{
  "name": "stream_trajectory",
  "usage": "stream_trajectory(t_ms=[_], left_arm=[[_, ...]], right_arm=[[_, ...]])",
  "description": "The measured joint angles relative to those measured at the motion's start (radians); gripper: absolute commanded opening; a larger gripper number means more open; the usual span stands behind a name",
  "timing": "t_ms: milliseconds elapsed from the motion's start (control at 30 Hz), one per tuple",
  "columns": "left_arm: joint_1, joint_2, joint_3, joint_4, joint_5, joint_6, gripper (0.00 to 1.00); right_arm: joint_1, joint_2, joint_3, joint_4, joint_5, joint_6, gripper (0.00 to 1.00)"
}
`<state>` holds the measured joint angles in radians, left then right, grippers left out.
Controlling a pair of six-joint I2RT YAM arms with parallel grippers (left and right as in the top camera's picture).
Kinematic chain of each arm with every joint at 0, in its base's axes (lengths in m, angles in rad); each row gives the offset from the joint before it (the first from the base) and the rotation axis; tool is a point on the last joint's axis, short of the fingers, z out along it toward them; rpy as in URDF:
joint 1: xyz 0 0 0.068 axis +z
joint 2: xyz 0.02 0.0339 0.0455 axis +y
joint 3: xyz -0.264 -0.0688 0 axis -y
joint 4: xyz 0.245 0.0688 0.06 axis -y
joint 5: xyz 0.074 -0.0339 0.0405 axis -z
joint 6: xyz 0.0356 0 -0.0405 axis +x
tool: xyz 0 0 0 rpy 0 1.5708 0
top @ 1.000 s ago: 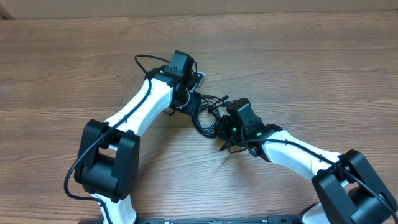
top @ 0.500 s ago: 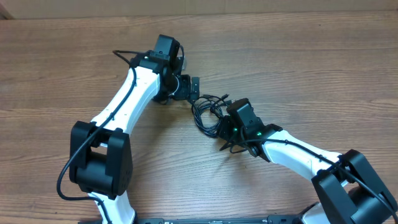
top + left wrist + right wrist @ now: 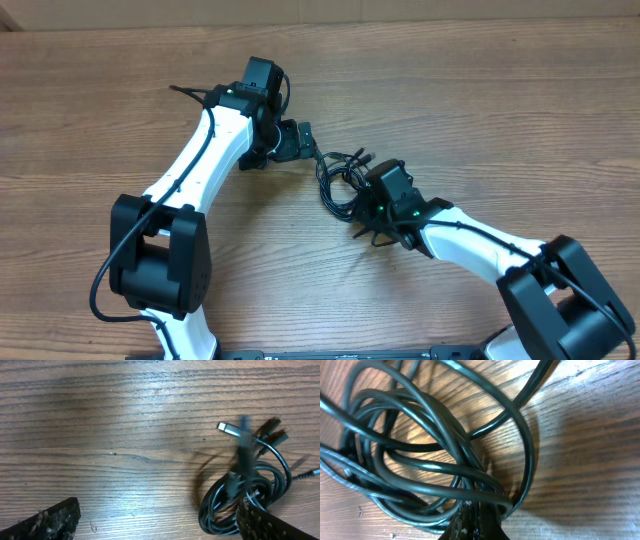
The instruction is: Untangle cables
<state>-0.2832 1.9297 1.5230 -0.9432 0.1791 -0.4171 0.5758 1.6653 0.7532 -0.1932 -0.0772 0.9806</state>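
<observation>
The cables [image 3: 338,181] lie as one tangled black coil on the wooden table, between my two grippers. In the left wrist view the coil [image 3: 215,505] sits at the lower right, and its plug tips [image 3: 228,428] fan out above it. My left gripper [image 3: 302,141] is open wide just left of the coil. Its right finger [image 3: 270,527] overlaps the coil's edge and its left finger [image 3: 55,520] is over bare wood. My right gripper [image 3: 476,516] is shut, its tips buried in the cable loops [image 3: 470,487], with strands crossing over them.
The wooden table [image 3: 480,110] stretches out on all sides of the coil. Thick black wires run along both white arms. The right arm [image 3: 470,240] comes in from the lower right, and the left arm [image 3: 200,170] from the lower left.
My left gripper has opened, letting go of the coil, and drawn back up and to the left. The coil has shifted slightly. The right gripper stays shut in place.
</observation>
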Motion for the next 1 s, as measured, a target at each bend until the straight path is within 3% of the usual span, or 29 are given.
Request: stream_trajectory(t_ms=[667,1000], left_arm=[[-0.010,0.000,-0.032,0.013,-0.019,-0.003,1.00],[-0.011,0.002,-0.160,0.178,-0.019,-0.040,1.00]], right_arm=[[-0.053,0.040,0.008,0.032,-0.108,0.013,0.05],[-0.058,0.046,0.008,0.044,-0.137,0.014,0.06]])
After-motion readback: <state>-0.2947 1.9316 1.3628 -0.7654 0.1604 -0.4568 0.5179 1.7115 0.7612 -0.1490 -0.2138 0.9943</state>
